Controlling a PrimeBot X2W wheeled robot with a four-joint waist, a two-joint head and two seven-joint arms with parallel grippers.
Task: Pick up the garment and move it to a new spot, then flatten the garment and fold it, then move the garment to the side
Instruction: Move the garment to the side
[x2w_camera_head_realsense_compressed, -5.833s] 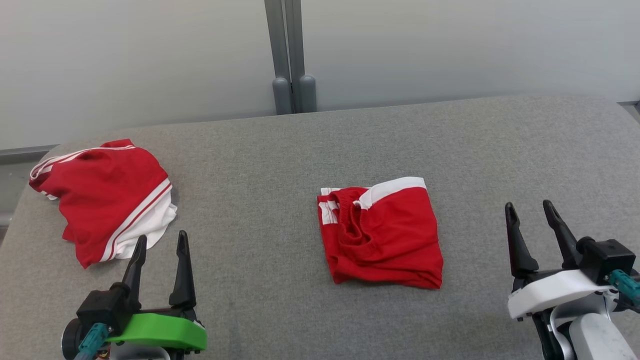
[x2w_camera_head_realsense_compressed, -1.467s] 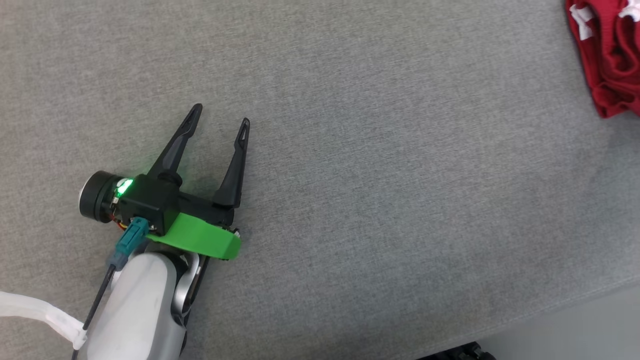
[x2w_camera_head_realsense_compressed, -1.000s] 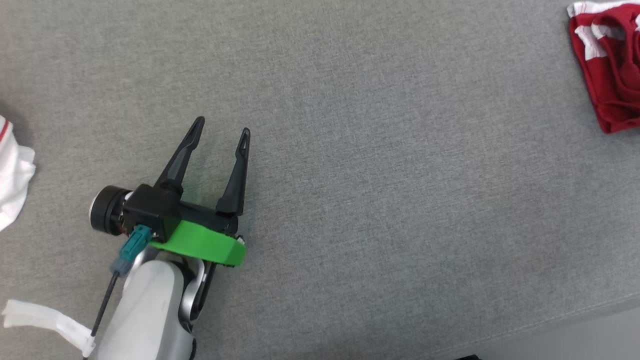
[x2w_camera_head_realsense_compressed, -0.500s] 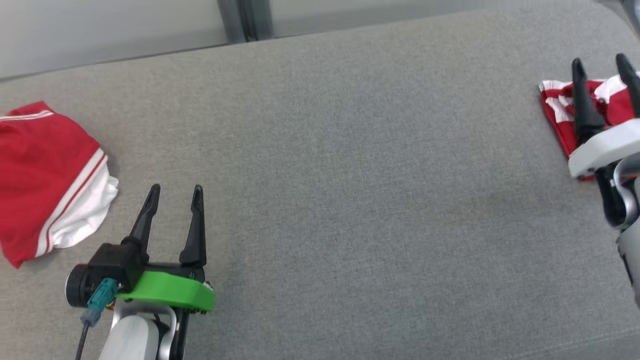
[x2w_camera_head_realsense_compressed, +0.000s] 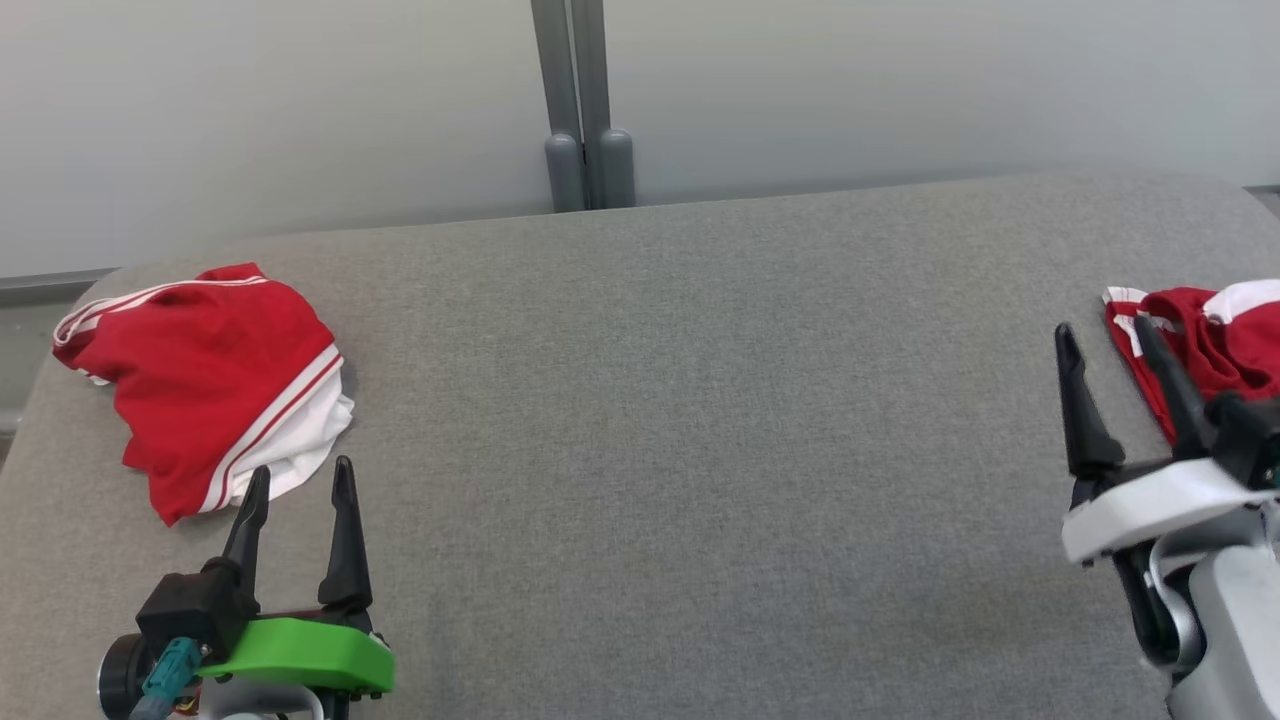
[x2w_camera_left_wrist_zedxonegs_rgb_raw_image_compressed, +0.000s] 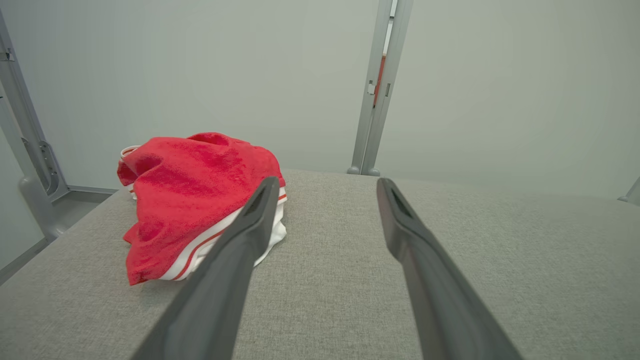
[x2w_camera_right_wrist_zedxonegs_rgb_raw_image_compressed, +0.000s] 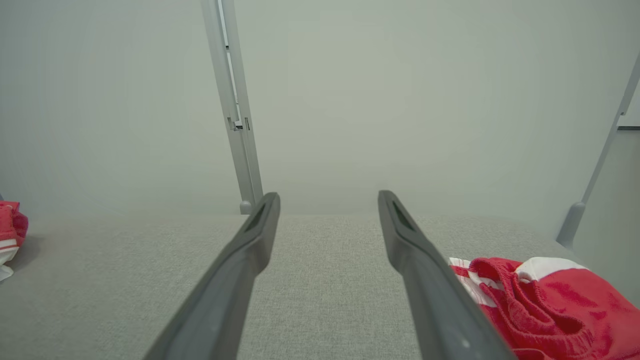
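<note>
Head view: 2 garments on the grey bench (x2w_camera_head_realsense_compressed: 700, 420), both red with white trim. The crumpled garment (x2w_camera_head_realsense_compressed: 205, 375) is at far left, near the bench's back edge. The folded garment (x2w_camera_head_realsense_compressed: 1215, 345) is at far right, cut off by the frame edge. There are 2 arms, one low in each corner, with fingers pointing away from the robot. Left jaws are wide open and hold nothing; the left fingers (x2w_camera_head_realsense_compressed: 345, 540) end just short of the crumpled garment's white hem. Right jaws are wide open too and empty; one of the right fingers (x2w_camera_head_realsense_compressed: 1078, 420) is over bare bench, the other overlaps the folded garment's edge. Can't tell if it touches. 1 grey double post (x2w_camera_head_realsense_compressed: 582, 110) stands behind the bench.

Left wrist view: 1 garment, the crumpled one, ahead and left of the spread fingers, with the left finger crossing its white hem. Bare bench lies between the jaws.

Right wrist view: the folded garment is at lower right, beside and partly behind the right finger. A sliver of the crumpled one shows at the far left edge. Jaws are spread over bare bench.
</note>
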